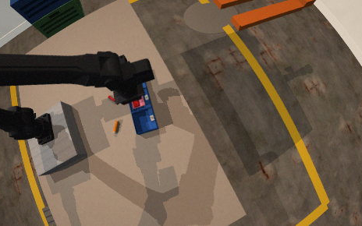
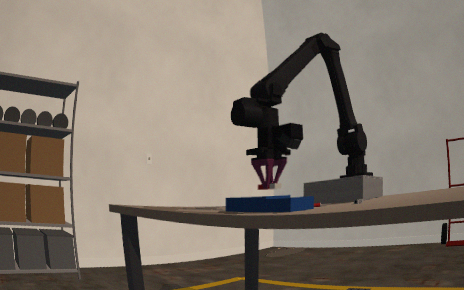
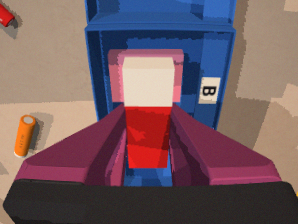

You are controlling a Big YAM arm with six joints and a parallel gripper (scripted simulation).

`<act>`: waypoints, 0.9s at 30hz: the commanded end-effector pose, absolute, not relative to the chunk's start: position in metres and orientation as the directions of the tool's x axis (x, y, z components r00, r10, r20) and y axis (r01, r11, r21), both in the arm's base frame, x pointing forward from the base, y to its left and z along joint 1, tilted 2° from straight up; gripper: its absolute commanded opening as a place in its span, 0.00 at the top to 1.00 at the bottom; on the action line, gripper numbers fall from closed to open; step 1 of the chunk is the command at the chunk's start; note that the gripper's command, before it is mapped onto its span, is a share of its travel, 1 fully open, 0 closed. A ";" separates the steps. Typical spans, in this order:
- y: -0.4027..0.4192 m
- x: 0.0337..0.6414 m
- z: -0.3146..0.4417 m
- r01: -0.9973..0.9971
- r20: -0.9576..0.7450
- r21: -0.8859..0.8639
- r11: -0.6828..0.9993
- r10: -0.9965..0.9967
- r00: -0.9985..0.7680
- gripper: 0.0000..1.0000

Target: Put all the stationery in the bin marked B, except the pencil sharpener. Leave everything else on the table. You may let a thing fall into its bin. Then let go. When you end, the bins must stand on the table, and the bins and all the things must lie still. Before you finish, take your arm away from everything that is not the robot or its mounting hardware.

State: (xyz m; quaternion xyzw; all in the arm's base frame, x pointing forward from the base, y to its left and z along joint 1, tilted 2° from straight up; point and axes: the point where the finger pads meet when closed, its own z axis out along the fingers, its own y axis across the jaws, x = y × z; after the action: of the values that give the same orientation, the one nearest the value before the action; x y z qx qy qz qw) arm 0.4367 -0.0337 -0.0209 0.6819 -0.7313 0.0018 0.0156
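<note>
A block-shaped eraser, with a red sleeve and white end, is between the fingers of my gripper, which is shut on it. It hangs above the blue bin marked B. A pink block lies in that bin, partly hidden behind the eraser. A red cylinder lies on the table beside the bins. An orange cylinder lies nearer the arm's base. I cannot make out the pencil sharpener.
Further blue bin compartments adjoin the one marked B in a row. The grey base block stands at the table's arm side. The arm covers part of the bin row in the top view.
</note>
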 end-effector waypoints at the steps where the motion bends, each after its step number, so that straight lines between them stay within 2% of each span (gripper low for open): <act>1: -0.038 0.439 -0.028 -0.998 0.019 0.013 0.066 -0.998 -0.066 0.82; 14: -0.039 0.438 -0.050 -0.998 0.019 0.014 0.066 -0.998 -0.066 0.82; 15: -0.040 0.457 -0.031 -0.997 0.020 -0.044 0.066 -0.998 -0.067 0.82; 17: -0.040 0.445 -0.052 -0.998 0.020 -0.001 0.067 -0.998 -0.067 0.82; 26: -0.036 0.450 -0.042 -0.998 0.021 -0.017 0.067 -0.997 -0.068 0.82; 27: -0.036 0.450 -0.042 -0.998 0.021 -0.017 0.067 -0.997 -0.068 0.72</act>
State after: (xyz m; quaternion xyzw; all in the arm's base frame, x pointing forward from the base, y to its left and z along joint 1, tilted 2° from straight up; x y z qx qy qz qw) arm 0.4355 -0.0344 -0.0537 0.6824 -0.7308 0.0011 0.0162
